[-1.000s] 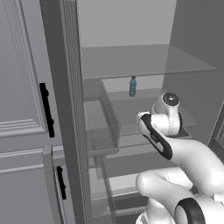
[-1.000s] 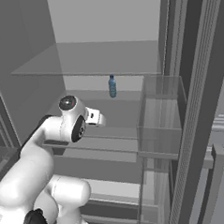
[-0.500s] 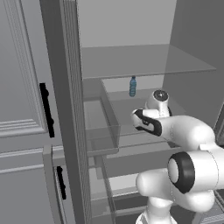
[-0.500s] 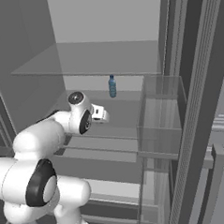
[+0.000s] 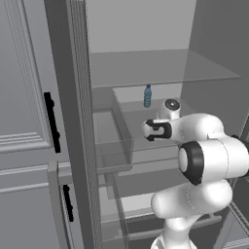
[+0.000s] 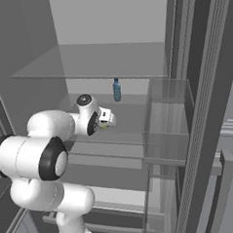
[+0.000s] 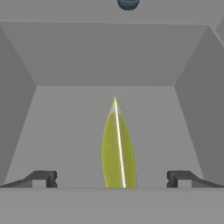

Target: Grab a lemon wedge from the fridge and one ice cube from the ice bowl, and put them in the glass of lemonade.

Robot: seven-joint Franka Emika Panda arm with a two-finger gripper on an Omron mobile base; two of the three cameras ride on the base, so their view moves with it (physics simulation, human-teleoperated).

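Note:
The lemon wedge (image 7: pixel 117 151), yellow-green with a pale ridge, lies on a shelf inside the open fridge (image 5: pixel 73 121). It sits straight ahead of my gripper (image 7: pixel 113 179), between the two dark fingertips (image 7: pixel 43 178), and touches neither. The jaws stand wide open with nothing held. From the base cameras my gripper (image 5: pixel 148 129) (image 6: pixel 109 120) reaches into the fridge over the middle shelf, below the glass shelf (image 5: pixel 160 68). The ice bowl and the glass of lemonade are out of view.
A small blue bottle (image 5: pixel 147 96) (image 6: pixel 117 89) stands at the back of the same shelf, beyond the wedge. Clear door bins (image 5: pixel 114 141) (image 6: pixel 168 130) flank the opening. A grey panelled cabinet with black handles (image 5: pixel 51 121) is at the left.
The arm's elbow has swung up and round, and the hand has reached a little deeper into the fridge. The jaws have stayed open.

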